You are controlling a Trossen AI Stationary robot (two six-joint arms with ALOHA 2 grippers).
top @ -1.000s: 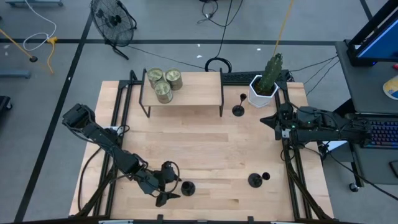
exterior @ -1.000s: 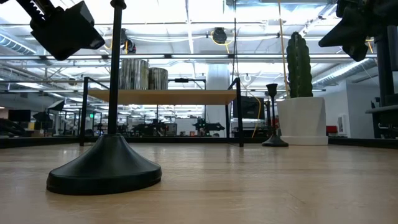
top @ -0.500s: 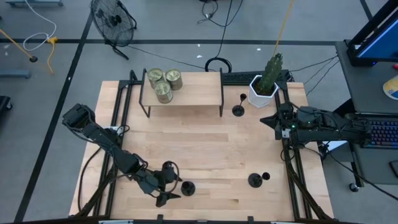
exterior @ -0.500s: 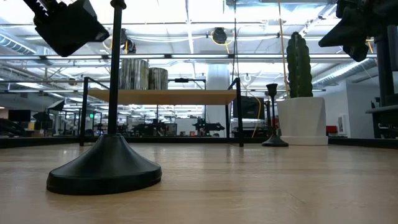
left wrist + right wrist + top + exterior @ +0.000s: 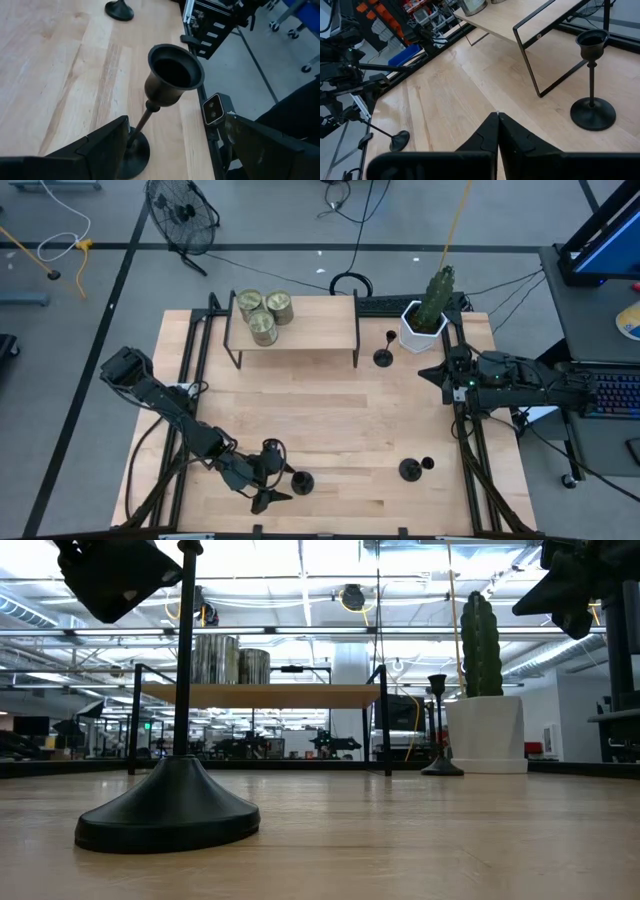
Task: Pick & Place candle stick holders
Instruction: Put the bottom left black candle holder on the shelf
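While standing upright at the bench's [image 5: 330, 430] near edge between released left claw [image 5: 172, 145] fingers, holder [image 5: 167, 85] looks stiff, top-heavy, tippy; best gripped mid-stem. Right claw [image 5: 497, 131] clenched, parked.

Two dark jointed arms, black cabling, matte wedge-shaped jaws

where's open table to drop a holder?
Bare wood across the middle, between the shelf and the front holders. Also front centre, between those two. Crowded: back right, where a third holder stands by the cactus pot, and front left around the left end effector.
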